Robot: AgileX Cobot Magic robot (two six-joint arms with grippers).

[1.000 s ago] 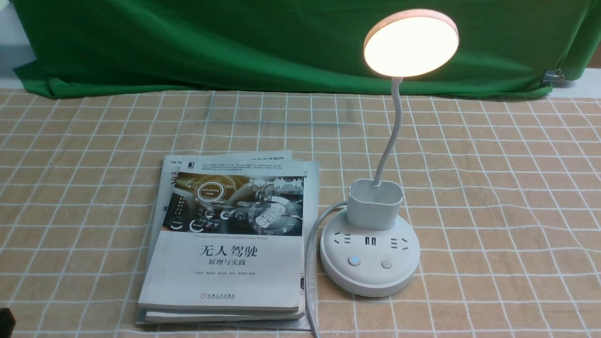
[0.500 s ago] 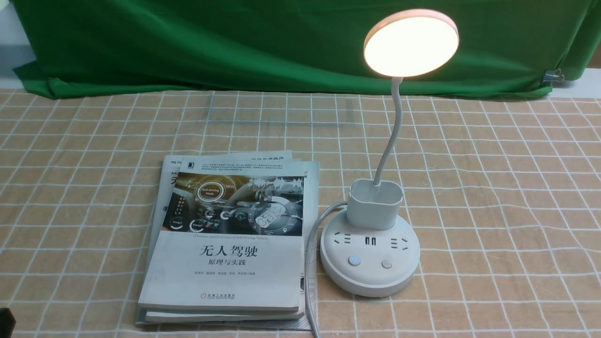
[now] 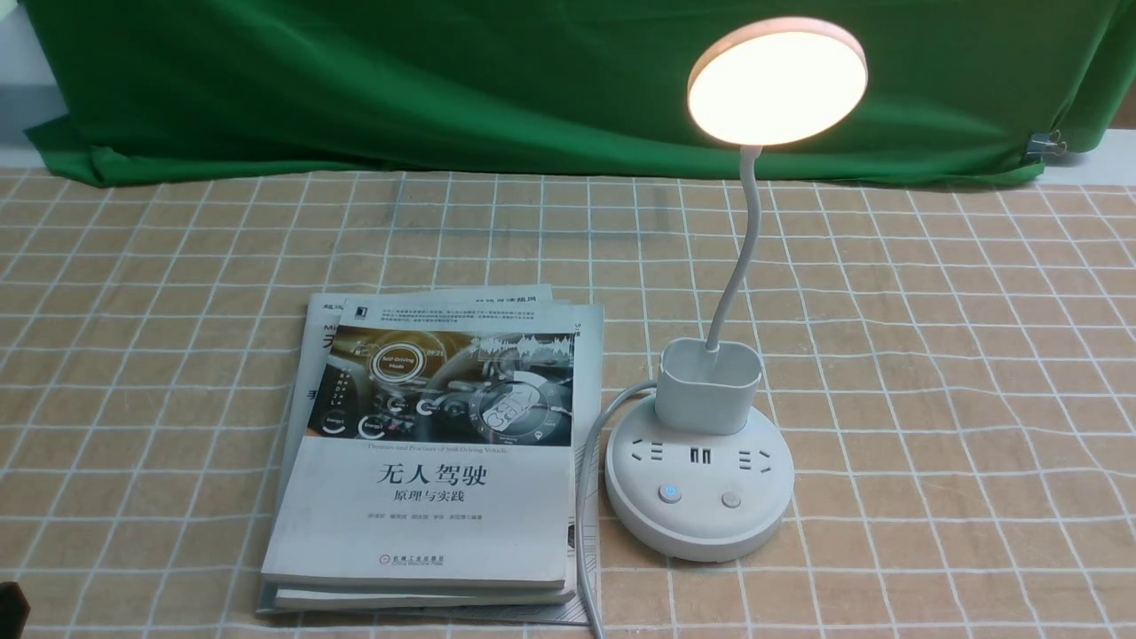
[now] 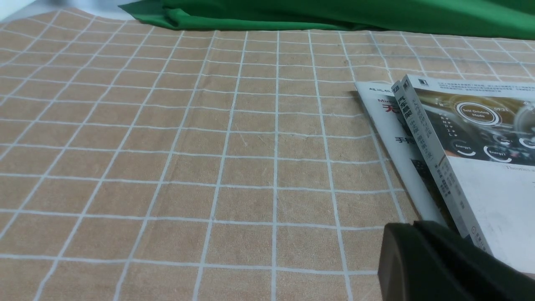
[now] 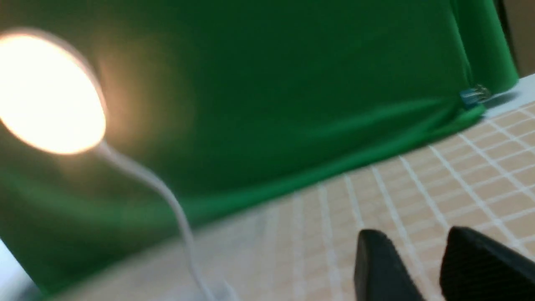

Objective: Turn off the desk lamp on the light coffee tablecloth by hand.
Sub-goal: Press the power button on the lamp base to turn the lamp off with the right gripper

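Observation:
The white desk lamp (image 3: 699, 497) stands on the light coffee tablecloth (image 3: 932, 355), right of centre. Its disc head (image 3: 777, 82) glows, and the left button (image 3: 670, 493) on the base shows a small blue light beside the right button (image 3: 730, 500). Only the tip of my left gripper shows in the front view. My left gripper (image 4: 411, 225) is shut and empty, low over the cloth beside the books (image 4: 472, 159). My right gripper (image 5: 418, 240) is open and empty. Its view is blurred and shows the lit head (image 5: 48, 94) and the neck (image 5: 167, 196) off to one side.
A stack of books (image 3: 435, 461) lies just left of the lamp base, with the lamp's white cable (image 3: 586, 497) running between them to the front edge. A green backdrop cloth (image 3: 444, 80) hangs behind, held by a clip (image 3: 1047, 142). A dark part (image 3: 11, 608) sits at the bottom left corner.

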